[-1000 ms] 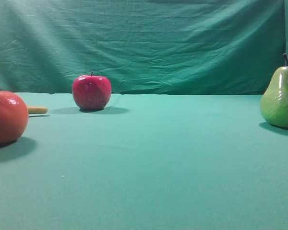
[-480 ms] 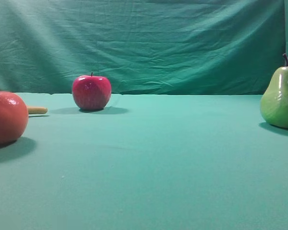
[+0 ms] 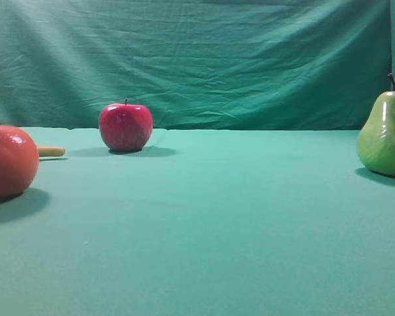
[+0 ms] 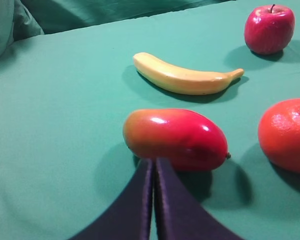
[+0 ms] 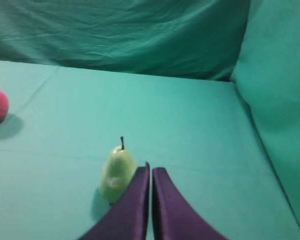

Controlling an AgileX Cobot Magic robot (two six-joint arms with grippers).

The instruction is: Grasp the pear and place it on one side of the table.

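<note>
step: pre-grasp, pear (image 5: 117, 173) upright, untouched | right gripper (image 5: 151, 172) pressed together, empty, beside it | next: spread jaws; centre over pear

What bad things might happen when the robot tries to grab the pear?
The right gripper is shut, with its tips just right of the upright pear. Pushing in before opening would likely knock the fruit over. The pear looks glossy and narrow on top, so it might slip from a high pinch. It also stands on open table and could roll away.
</note>
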